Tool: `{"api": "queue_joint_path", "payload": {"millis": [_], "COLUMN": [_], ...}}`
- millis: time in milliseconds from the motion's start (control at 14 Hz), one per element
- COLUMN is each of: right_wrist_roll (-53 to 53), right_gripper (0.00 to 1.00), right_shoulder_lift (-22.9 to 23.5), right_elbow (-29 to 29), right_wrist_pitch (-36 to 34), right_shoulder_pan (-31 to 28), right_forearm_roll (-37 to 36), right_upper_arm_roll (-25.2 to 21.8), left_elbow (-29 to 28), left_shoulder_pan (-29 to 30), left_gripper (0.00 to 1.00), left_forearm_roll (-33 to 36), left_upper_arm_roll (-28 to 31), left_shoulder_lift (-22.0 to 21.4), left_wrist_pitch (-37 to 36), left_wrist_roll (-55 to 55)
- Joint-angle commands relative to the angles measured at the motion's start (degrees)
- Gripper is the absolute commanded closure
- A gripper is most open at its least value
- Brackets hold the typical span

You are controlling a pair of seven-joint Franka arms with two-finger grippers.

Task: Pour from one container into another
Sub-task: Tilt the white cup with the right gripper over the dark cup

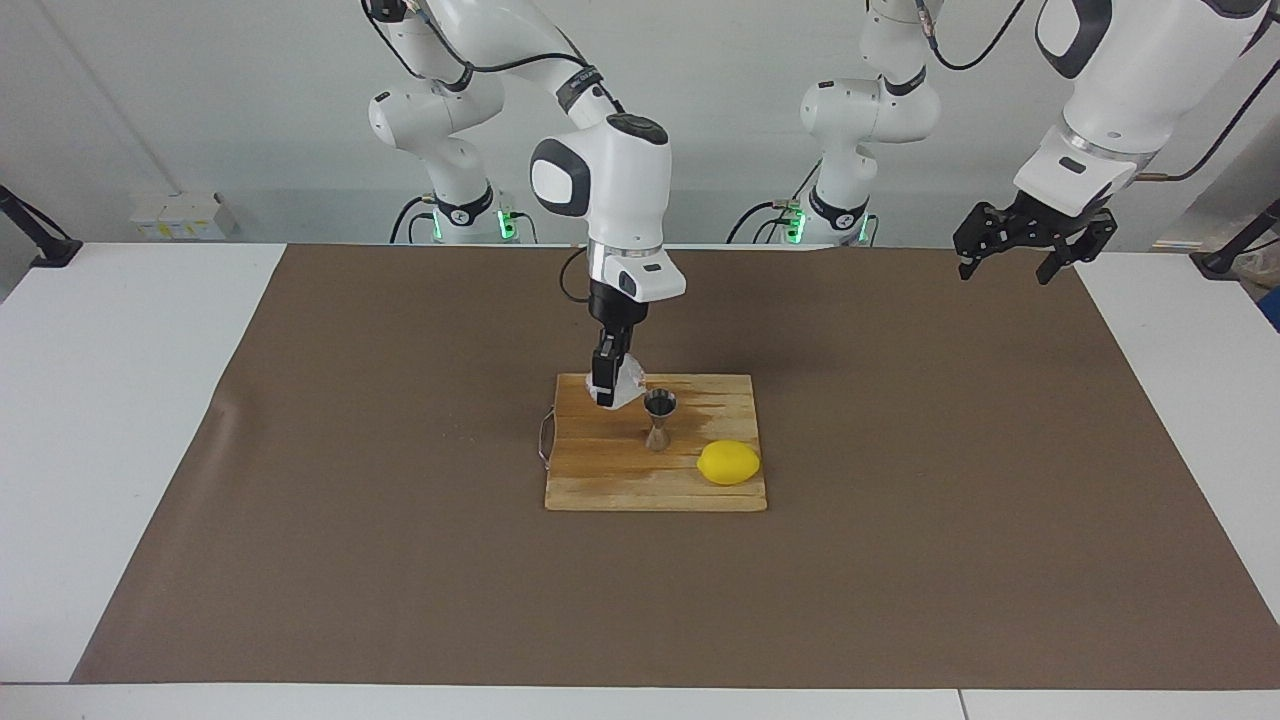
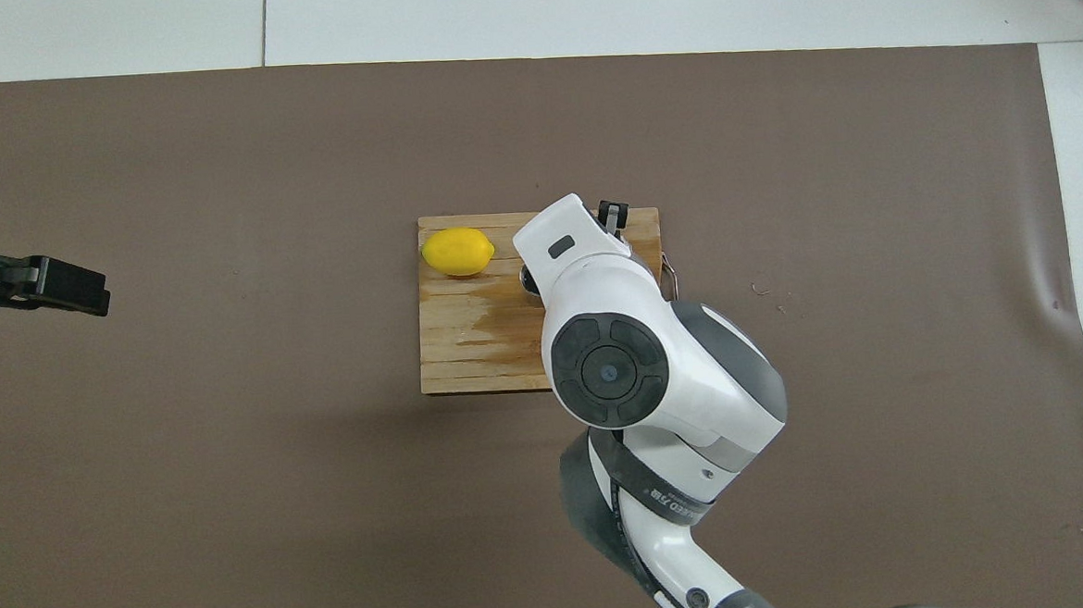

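My right gripper [image 1: 607,388] is shut on the translucent white cup [image 1: 630,386]. It holds the cup high over the wooden board [image 1: 600,480], over the board's half farther from the robots. The steel jigger [image 1: 659,420] stands upright on the board below and beside the cup, toward the left arm's end. The cup's rim is well above the jigger's top. In the overhead view the right arm covers the cup and most of the jigger [image 2: 527,283]. My left gripper [image 1: 1008,262] is open and empty, up in the air over the mat's edge at the left arm's end, where it waits.
A yellow lemon [image 1: 729,463] lies on the board's corner farther from the robots, beside the jigger; it also shows in the overhead view [image 2: 457,252]. A damp stain [image 2: 496,320] darkens the board. A brown mat [image 1: 300,500] covers the table.
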Motion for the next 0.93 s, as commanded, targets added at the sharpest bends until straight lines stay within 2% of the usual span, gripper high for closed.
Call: {"api": "queue_joint_path", "payload": {"millis": [0, 857], "right_wrist_roll": [0.53, -1.31], "right_gripper": [1.00, 1.00], "right_shoulder_lift": [0.39, -0.40], "right_elbow": [0.13, -2.34], "right_wrist_pitch": [2.99, 3.00], "right_shoulder_pan": [-0.19, 2.44], "right_forearm_roll": [-3.70, -13.45], "right_upper_arm_roll": [0.19, 0.36], "left_elbow": [-1.98, -1.98], "left_shoulder_pan": [0.51, 0.51], "left_gripper": [0.00, 0.00], "left_forearm_roll": [-0.53, -0.53], "left_upper_arm_roll": [-0.27, -0.27], "left_shoulder_lift": [-1.63, -1.63], "left_wrist_pitch": [0.63, 0.63], "left_wrist_roll": [0.23, 0.23]}}
